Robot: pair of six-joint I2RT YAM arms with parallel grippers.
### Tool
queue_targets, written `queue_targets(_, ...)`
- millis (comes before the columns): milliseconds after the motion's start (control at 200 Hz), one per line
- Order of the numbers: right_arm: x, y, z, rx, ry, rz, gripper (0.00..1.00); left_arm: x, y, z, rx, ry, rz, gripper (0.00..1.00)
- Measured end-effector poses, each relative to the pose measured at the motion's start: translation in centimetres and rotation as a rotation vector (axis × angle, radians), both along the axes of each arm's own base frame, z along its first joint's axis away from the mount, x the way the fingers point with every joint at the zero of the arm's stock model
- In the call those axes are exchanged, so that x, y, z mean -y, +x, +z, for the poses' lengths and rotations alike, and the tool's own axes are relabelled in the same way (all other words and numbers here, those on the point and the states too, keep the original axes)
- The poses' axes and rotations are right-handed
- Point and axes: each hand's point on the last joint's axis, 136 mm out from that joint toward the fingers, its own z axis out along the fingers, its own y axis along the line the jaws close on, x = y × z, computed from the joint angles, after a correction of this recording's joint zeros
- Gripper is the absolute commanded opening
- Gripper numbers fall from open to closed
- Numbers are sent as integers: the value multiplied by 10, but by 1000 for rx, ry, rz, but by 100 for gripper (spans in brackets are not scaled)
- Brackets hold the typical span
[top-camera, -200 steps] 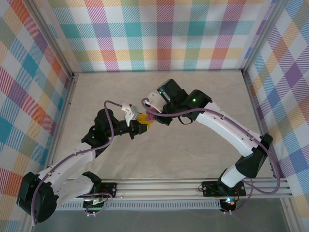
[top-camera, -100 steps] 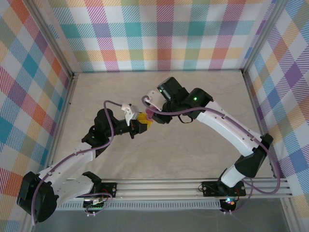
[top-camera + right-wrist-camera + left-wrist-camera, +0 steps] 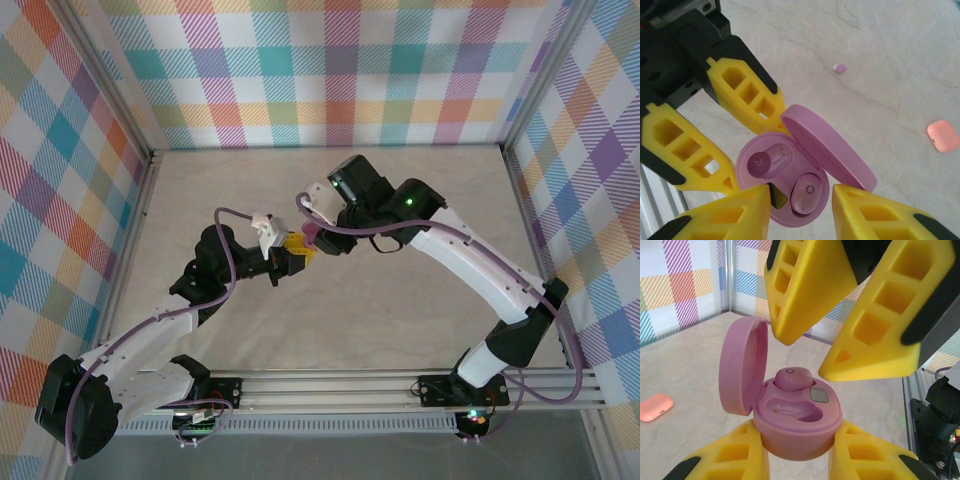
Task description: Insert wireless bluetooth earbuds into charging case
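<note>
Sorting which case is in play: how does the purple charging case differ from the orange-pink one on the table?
The purple charging case has its lid open; the orange-pink case is shut. The left gripper holds the purple case in its jaws; the orange-pink one lies on the table. Purple is round, orange-pink oblong. Both are smooth plastic.

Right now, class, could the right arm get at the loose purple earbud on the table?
Probably yes: its pincer is open and empty, and the earbud lies alone on bare table.
</note>
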Motion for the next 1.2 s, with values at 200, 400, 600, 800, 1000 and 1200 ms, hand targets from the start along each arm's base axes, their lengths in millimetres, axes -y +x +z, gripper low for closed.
queue_targets(200, 3, 3, 12, -53, 76, -28, 38, 0, 0, -1, 5, -4, 1, 18)
queue_targets(400, 27, 22, 35, -121, 226, -165, 35, -2, 1, -7, -3, -2, 20, 18)
queue_targets(600, 64, 51, 28, -228, 366, -398, 41, -8, 1, 5, 33, -18, 55, 18)
queue_targets(800, 77, 86, -22, -376, 400, -624, 48, -16, -1, 19, 82, -34, 93, 18)
queue_targets(1000, 44, 124, -91, -515, 357, -707, 49, -22, -4, 22, 85, -25, 119, 18)
queue_targets(1200, -4, 155, -138, -574, 317, -718, 46, -29, -11, 23, 88, -10, 131, 18)
